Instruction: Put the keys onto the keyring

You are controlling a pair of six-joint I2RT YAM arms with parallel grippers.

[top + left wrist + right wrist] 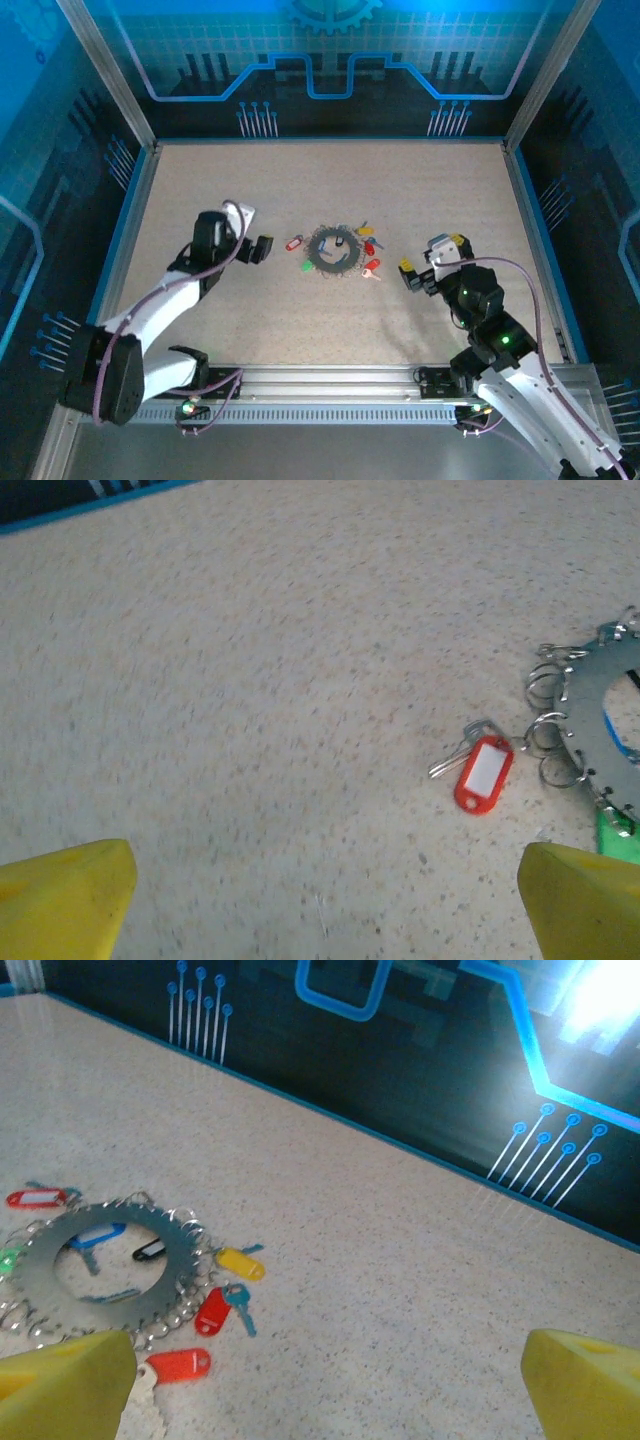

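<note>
Above a speckled beige table [300, 330], the left gripper [325, 900] and right gripper [325, 1380] both hang with jaws spread wide, holding nothing. The keyring [333, 250] lies flat mid-table between them. The keys [225, 1295] lie scattered around its toothed edge. A red key [483, 772] just beside it looks unattached, though that is unclear. Tiny and flat, it may skid away from closing jaws.

overhead and wrist views toward keyring [319, 252]
</note>
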